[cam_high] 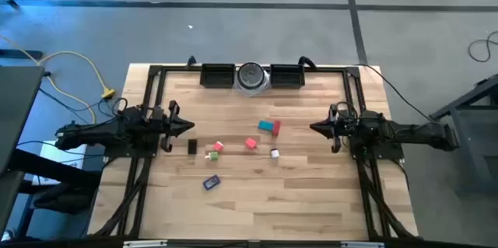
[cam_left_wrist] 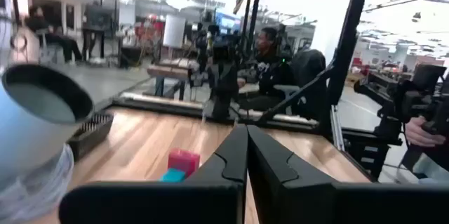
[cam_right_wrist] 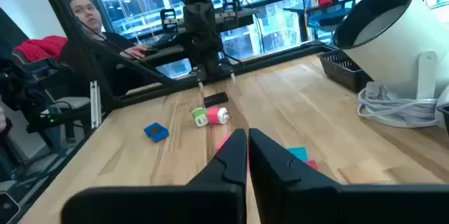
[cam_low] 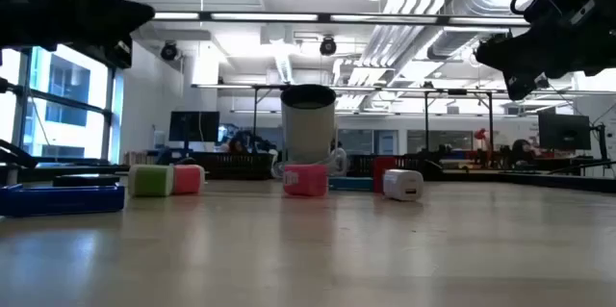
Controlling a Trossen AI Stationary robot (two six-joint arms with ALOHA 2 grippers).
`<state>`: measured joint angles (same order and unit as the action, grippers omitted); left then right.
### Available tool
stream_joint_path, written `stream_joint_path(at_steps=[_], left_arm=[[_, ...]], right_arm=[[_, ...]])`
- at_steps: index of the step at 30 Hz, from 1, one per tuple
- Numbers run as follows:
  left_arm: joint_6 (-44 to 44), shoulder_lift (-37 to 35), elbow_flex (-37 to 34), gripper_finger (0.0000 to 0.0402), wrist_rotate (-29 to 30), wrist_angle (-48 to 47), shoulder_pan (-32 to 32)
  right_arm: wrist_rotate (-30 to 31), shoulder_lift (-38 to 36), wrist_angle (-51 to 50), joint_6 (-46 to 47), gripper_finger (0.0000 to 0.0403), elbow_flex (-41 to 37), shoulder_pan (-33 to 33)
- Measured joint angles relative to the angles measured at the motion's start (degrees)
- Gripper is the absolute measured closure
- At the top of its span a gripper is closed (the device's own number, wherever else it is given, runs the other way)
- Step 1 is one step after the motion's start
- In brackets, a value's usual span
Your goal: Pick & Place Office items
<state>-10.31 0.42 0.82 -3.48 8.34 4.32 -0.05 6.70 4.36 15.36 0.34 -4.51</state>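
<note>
Jaws fully closed on both the left gripper [cam_high: 189, 127] and the right gripper [cam_high: 314, 128], nothing held; both hover at opposite sides of the table [cam_high: 311, 201]. Office items lie loose mid-table between them: black bar [cam_high: 192, 147], green cube [cam_high: 213, 155], pink block [cam_high: 219, 146], red block [cam_high: 250, 143], teal block [cam_high: 267, 126], white bit [cam_high: 275, 153], blue flat piece [cam_high: 211, 182]. Judged light, rigid, smooth plastic; should pinch across flat opposite faces. Flat piece looks hardest, low to the wood. White open-topped cylinder sits at the far edge.
</note>
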Motion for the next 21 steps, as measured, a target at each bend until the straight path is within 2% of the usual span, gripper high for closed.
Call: stream_joint_path(at_steps=[8,13,17,21], left_arm=[[-3.78,4.21,0.02,0.0401,0.71,-0.85,0.0],[-5.58,8.29,0.02,0.0401,0.71,0.47,0.0],[-6.49,11.78,0.02,0.0401,-0.38,5.07,0.0],[-7.27,15.17,0.04,0.0389,-2.61,9.31,0.0]], right_arm=[[0.35,-0.02,3.57,-3.5,0.04,0.0,0.02],[1.05,0.0,4.67,-1.51,0.04,0.0,0.02],[-2.87,0.33,6.56,-1.48,0.04,0.0,0.02],[-8.65,3.78,12.63,-0.67,0.04,0.0,0.02]])
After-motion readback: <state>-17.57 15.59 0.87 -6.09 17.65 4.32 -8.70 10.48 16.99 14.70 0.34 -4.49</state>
